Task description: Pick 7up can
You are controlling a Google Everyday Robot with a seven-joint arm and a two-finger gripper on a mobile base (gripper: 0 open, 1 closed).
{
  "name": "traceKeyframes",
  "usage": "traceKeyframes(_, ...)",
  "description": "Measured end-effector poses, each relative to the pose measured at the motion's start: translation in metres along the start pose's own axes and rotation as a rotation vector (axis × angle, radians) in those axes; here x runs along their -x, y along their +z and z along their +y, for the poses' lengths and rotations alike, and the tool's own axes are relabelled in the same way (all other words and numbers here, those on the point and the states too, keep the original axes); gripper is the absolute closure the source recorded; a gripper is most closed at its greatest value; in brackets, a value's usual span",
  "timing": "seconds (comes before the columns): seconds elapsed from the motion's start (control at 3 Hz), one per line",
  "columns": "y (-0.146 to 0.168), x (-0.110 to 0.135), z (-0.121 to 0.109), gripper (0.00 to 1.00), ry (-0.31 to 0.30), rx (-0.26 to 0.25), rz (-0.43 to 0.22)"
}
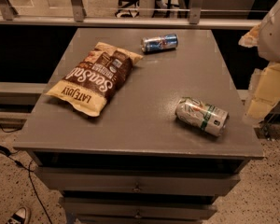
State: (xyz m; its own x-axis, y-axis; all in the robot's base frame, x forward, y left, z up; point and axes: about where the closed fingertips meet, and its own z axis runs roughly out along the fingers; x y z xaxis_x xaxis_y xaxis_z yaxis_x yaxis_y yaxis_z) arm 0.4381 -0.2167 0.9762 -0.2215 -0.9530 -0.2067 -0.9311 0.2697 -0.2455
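Silvery 7up can point(201, 116) lying, tool point(263, 94) at right

A Late July chip bag point(94, 76) lies centre-left on the grey table point(144, 125); a blue can point(159, 43) lies sideways, upper centre.

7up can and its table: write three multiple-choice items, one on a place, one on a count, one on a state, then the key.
1. Where on the grey table is the 7up can?
A. front right
B. far left corner
C. dead centre

2. How many cans lie on the table?
A. one
B. two
C. four

3. How does the 7up can rest?
A. upright
B. on its side
C. balanced on its rim

Key: 1 A, it lies near the hand beside the table's right edge. 2 B, the 7up can and the blue can. 3 B, its side is flat on the tabletop, apart from the hand.
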Motion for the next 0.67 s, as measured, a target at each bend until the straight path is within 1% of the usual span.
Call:
traceKeyframes(0.33, 0.000, 0.001, 0.000, 0.00, -0.001, -0.004, -0.005)
traceKeyframes(0.67, 0.024, 0.005, -0.002, 0.00, -0.006, 0.000, -0.052)
